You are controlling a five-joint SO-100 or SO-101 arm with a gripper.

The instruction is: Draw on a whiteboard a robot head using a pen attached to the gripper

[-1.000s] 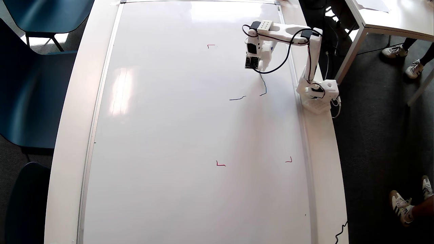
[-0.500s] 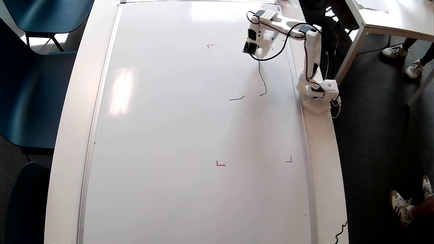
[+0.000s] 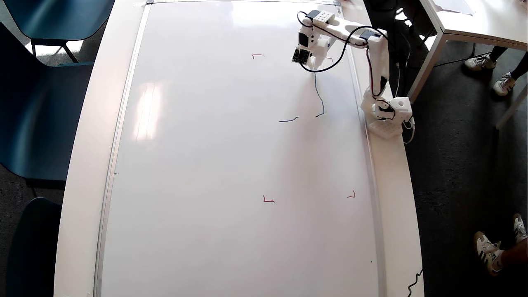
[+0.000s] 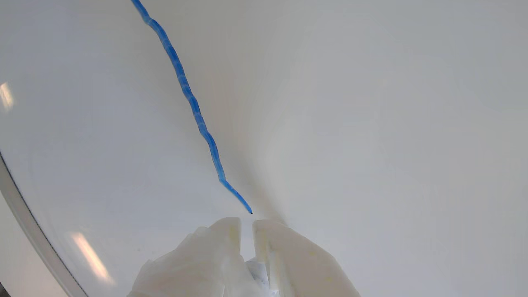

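Note:
The whiteboard (image 3: 206, 165) fills the overhead view and the wrist view (image 4: 371, 123). Of the robot head only blue strokes show: a long wavy line (image 3: 319, 97) and a short separate dash (image 3: 288, 120). My white gripper (image 3: 312, 64) sits at the upper end of that line, near the board's top right. In the wrist view the line (image 4: 194, 107) ends just in front of the gripper (image 4: 246, 225). Its fingers (image 4: 222, 247) stand almost together, shut on the pen (image 4: 256, 269), of which only a sliver shows. The pen's tip is hidden.
Red corner marks (image 3: 256, 55) (image 3: 268, 200) (image 3: 351, 195) sit on the board. The arm's base (image 3: 387, 115) stands on the right border. The board's silver frame (image 4: 24, 222) runs close by. Blue chairs (image 3: 41, 103) stand left, a white table (image 3: 474, 20) and people's feet (image 3: 491, 247) right.
The gripper has moved toward the top of the overhead view, and the long blue line has grown longer behind it. The short dash is unchanged.

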